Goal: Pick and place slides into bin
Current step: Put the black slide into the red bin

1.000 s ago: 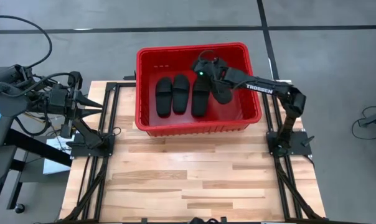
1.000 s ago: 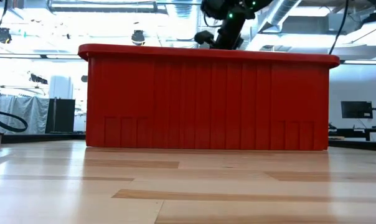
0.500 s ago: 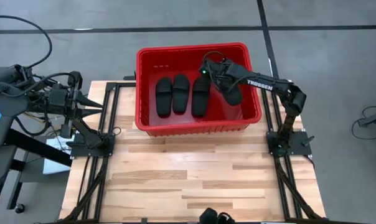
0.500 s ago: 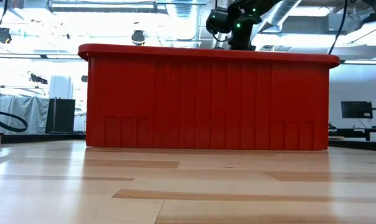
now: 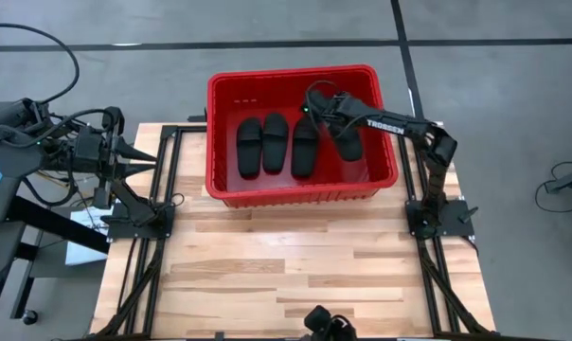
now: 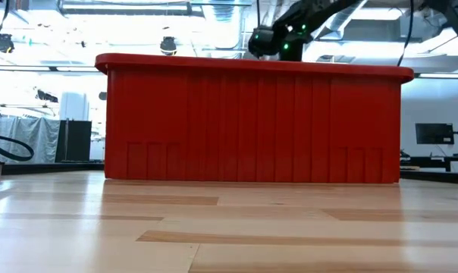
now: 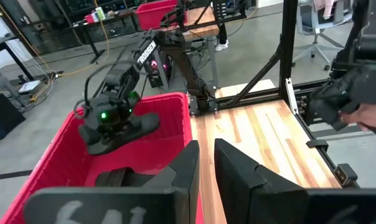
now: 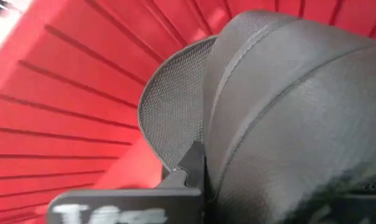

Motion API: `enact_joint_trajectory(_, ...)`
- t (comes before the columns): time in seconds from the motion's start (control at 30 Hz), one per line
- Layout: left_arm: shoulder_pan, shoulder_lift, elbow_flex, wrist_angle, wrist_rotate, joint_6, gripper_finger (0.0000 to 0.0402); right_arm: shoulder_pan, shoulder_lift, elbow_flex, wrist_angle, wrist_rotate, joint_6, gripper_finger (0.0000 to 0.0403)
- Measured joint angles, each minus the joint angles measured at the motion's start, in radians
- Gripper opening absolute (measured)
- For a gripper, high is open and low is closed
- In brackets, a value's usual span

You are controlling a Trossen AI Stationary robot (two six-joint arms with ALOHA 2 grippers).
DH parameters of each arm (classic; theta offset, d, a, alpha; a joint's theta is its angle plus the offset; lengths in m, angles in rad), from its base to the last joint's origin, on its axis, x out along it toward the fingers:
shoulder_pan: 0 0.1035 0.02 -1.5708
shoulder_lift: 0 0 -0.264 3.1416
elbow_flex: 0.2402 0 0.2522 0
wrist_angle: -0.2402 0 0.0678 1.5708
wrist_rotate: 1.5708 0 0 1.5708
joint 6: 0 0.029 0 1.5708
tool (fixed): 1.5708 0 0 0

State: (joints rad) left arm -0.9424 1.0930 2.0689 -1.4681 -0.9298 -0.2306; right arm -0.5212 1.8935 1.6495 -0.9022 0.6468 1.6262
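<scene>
Wood table (image 5: 295, 265) w/ red bin (image 5: 300, 192) at its far edge. Three black slides (image 5: 276, 144) lie side by side on bin floor. Fourth slide (image 5: 348, 140) just right of them, inside bin, pinched by R gripper (image 5: 326, 112), fingers clamped tight on it. L gripper (image 5: 144, 156) waits off table's left edge, fingers nearly together, holding nothing

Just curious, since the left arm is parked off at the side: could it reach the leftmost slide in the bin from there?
Probably yes. The leftmost slide lies flat in the bin, uncovered, on the side nearer the left tool. The right tool works at the other end, holding the fourth slide. Only the bin wall needs clearing.
</scene>
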Motion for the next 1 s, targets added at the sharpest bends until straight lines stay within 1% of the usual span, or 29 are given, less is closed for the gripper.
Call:
enact_joint_trajectory(0.17,0.0,0.0,0.0,0.0,0.0,0.0,0.0041,-0.012,0.055,-0.003,-0.003,-0.034,0.041,0.0002)
enact_joint_trajectory(0.37,0.0,0.0,0.0,0.0,0.0,-0.001,0.0041,-0.031,0.105,-0.003,0.018,-0.061,0.042,0.0003)
enact_joint_trajectory(0.7,0.0,0.0,0.0,0.027,0.0,-0.001,0.0041,-0.058,0.126,-0.001,0.02,-0.07,0.049,0.0003)
enact_joint_trajectory(0.87,0.0,0.0,0.0,0.027,-0.036,0.0,0.0041,-0.071,0.126,-0.002,0.018,-0.067,0.05,0.0003)
enact_joint_trajectory(1.0,0.0,0.0,0.0,0.027,-0.038,0.0,0.0041,-0.079,0.126,-0.002,0.019,-0.067,0.059,0.0003)
